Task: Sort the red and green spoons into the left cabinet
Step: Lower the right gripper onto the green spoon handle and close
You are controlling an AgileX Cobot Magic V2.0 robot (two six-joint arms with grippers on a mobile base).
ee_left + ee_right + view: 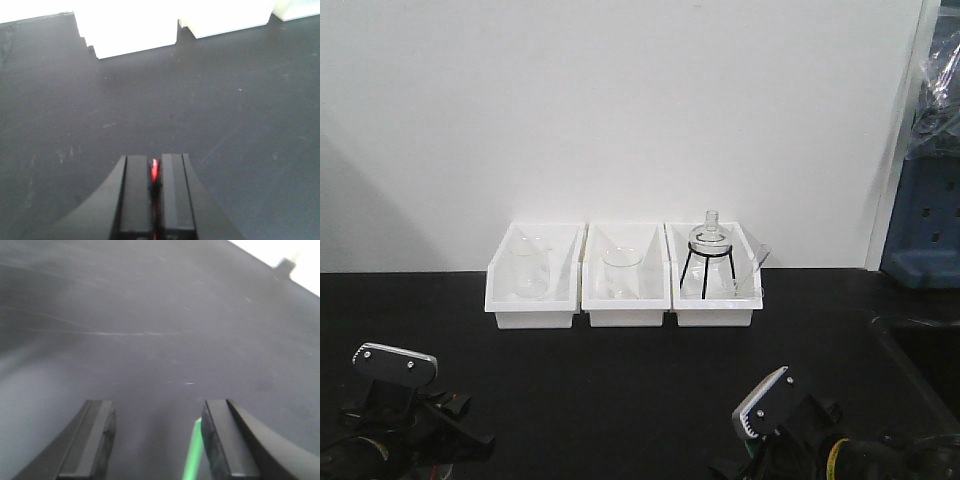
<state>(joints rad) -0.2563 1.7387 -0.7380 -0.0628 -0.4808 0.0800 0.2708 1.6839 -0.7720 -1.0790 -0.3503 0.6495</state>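
Status: early, and nothing is sorted yet as far as the views show.

- Left gripper [154, 160]: jaws closed, with a thin sliver of the red spoon [154, 171] pinched between them. Only a short bit of red shows, so I can't tell whether it's the handle or the bowl end. The gripper is low over the near-left of the black surface [620, 390], well short of the three white bins [625, 317].
- Right gripper [157, 406]: jaws wide apart, gripping nothing. The green spoon [192, 457] runs just inside one finger at the bottom edge of the right wrist view. I can't tell if it touches the pad or just lies on the surface below.
- The bins at far centre hold clear glassware only: beakers [530, 270] and a flask on a black wire stand [708, 262]. No spoons are in them.
- Left cabinet: not in any view.

My read: the red pick is done and its placement is left. Green is not yet grasped; it looks off-centre in the jaws, so closing now may nudge it rather than clamp it. Both spoons then have to go left to a cabinet that is out of frame.
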